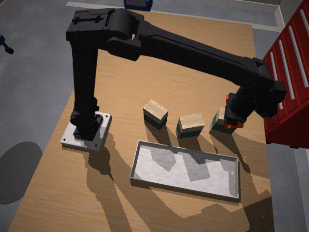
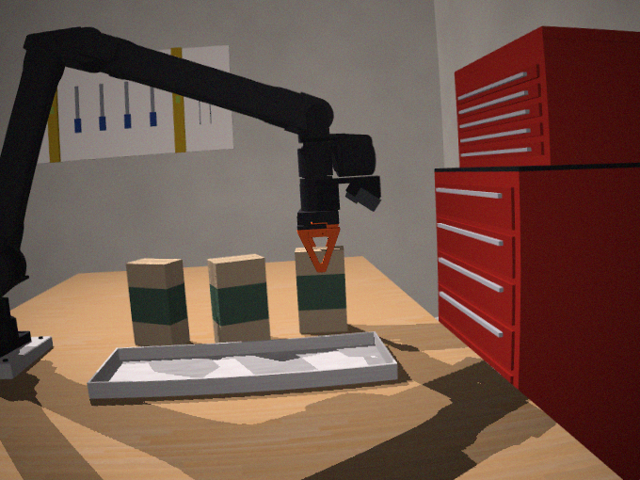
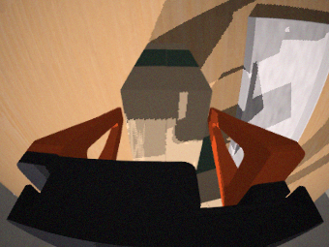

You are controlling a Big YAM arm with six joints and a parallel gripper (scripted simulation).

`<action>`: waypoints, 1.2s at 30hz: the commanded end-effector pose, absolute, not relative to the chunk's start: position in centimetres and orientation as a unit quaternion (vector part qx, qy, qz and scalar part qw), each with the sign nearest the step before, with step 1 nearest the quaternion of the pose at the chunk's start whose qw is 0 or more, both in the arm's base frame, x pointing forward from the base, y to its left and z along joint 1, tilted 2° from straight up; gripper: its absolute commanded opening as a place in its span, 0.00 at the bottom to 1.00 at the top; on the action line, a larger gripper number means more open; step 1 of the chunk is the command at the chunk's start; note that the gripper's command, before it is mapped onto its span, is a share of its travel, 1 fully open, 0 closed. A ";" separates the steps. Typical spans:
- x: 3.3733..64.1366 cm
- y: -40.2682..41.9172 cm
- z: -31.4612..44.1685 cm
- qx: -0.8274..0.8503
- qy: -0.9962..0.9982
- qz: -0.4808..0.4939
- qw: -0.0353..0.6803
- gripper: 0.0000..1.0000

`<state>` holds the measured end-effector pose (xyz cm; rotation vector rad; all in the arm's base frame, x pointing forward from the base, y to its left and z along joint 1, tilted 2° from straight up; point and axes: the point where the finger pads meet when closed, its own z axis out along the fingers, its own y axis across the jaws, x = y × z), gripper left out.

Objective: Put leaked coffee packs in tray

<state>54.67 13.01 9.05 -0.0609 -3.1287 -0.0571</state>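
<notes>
Three tan coffee packs with green bands stand upright: the left pack (image 1: 155,110) (image 2: 157,304), the middle pack (image 1: 190,122) (image 2: 240,304) and the right pack (image 1: 219,126) (image 2: 321,294) (image 3: 157,80). The middle pack also shows partly in the wrist view (image 3: 209,184). My gripper (image 1: 227,113) (image 2: 320,270) (image 3: 165,113) points down and is open, its orange fingers on either side of the right pack's top part. In the wrist view a narrow gap shows beside each fingertip. The grey tray (image 1: 159,173) (image 2: 240,386) (image 3: 310,46) is empty. Softness cannot be seen.
The tray lies close in front of the packs. A red drawer cabinet (image 1: 286,123) (image 2: 576,288) stands beyond the table's right edge. The arm's base plate (image 1: 105,128) (image 2: 32,355) is at the left. The middle pack stands between the left and right packs, with gaps on both sides.
</notes>
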 end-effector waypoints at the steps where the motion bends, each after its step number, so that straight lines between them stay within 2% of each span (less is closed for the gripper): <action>1: 54.4 13.5 8.3 -0.022 -1.000 -0.016 0.010 0.78; 27: 54.4 13.5 8.3 -0.022 -1.000 -0.016 0.010 0.78; 28: 54.4 13.5 8.3 -0.022 -1.000 -0.016 0.010 0.25; 36: 54.4 13.5 8.3 -0.022 -1.000 -0.017 0.010 0.25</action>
